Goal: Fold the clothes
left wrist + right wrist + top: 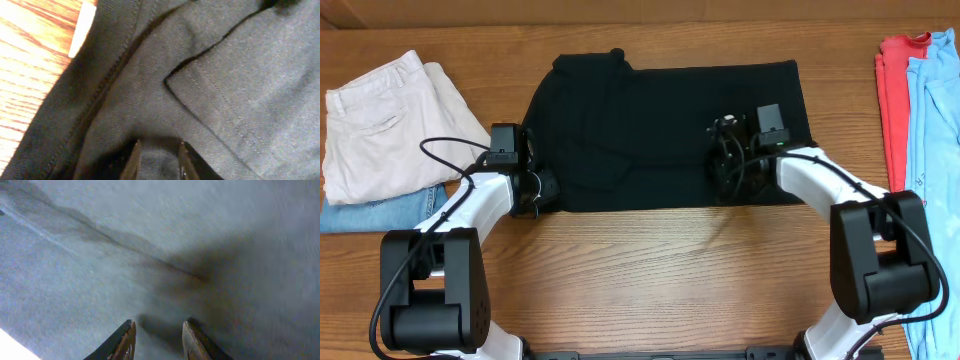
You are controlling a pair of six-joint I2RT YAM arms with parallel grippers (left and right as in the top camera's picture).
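Black and soft, the shirt (660, 130) lies spread flat on the middle of the wooden table (650, 270). The left gripper (159, 150) sits at the shirt's near left edge. Its two fingers (135, 162) are part open, with black cloth lying flat between them. Just ahead of it a stitched flap (240, 100) lies on top of the cloth. Up to its left a small white strip (82, 27) shows by the shirt's edge.

The right gripper (732, 165) is down on the right part of the shirt, with cloth all around it. Its fingers (122, 340) are part open, but the spot between them is dark, so I cannot tell if they hold cloth.

Out past the left gripper lie cream trousers (380, 120) on blue jeans (380, 212). Out past the right gripper lie a red cloth (895, 90) and a light blue cloth (935, 140).
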